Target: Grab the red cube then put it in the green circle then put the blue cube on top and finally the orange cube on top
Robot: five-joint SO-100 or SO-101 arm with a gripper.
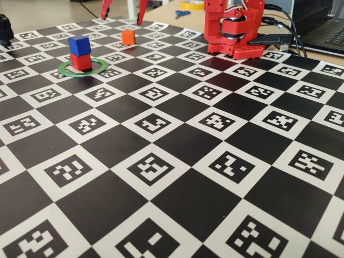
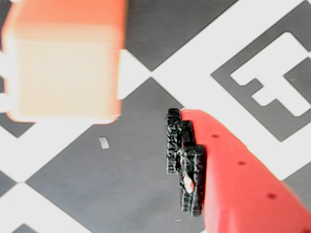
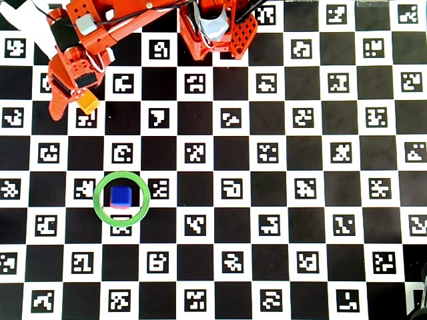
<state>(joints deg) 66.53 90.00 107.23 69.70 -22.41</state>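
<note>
The blue cube (image 1: 79,45) sits on the red cube (image 1: 80,61) inside the green circle (image 1: 83,67) at the far left of the fixed view. From overhead the blue cube (image 3: 121,195) hides almost all of the red one within the green circle (image 3: 121,217). The orange cube (image 1: 128,37) stands alone on the mat behind them. My gripper (image 1: 122,20) hangs open just above it, one red finger on each side. In the wrist view the orange cube (image 2: 63,58) fills the upper left, apart from the one finger (image 2: 233,174) that shows. Overhead, the orange cube (image 3: 87,102) lies beside the gripper (image 3: 72,103).
The arm's red base (image 1: 234,32) stands at the mat's far edge, also seen overhead as the base (image 3: 213,30). Behind it lie scissors (image 1: 181,13), a yellow tape roll (image 1: 192,4), cables and a laptop (image 1: 322,27). A black object (image 1: 5,29) sits at the far left.
</note>
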